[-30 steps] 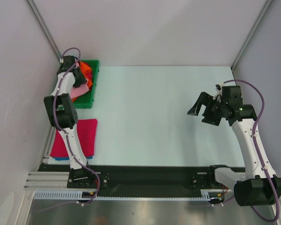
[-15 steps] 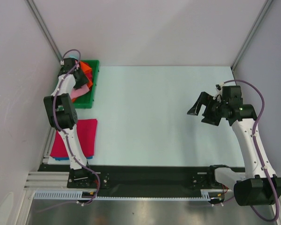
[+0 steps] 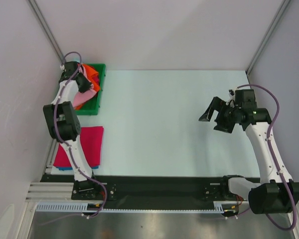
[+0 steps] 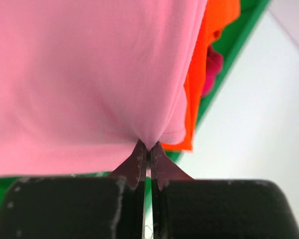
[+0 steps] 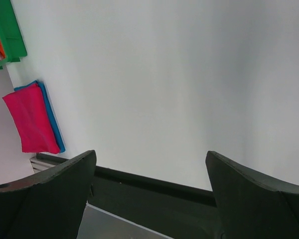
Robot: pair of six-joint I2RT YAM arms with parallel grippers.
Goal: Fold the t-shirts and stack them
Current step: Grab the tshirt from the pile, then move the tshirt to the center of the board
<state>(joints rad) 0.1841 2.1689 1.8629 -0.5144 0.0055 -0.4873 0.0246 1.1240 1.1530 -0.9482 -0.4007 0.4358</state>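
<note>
note: over the last second your left arm has drawn back at the far-left corner. in the top view its elbow now sits nearer you, and the wrist has swung a little outward over the green bin. the left gripper has its jaws pinched together on a small fold of the pink t-shirt, and the cloth tents out tight from the pinch. most of the shirt is still over the bin. an orange t-shirt and a magenta garment lie beside it

judgement: the pick looks secure and extraction is under way. next you need to carry the shirt to the open table and spread it

the right gripper has barely shifted. its jaws are wide apart, holding nothing, above the table

the folded stack, magenta over blue, sits at the near-left edge

writing: no brand, label or print is legible on the cloth, bin or arms
</note>
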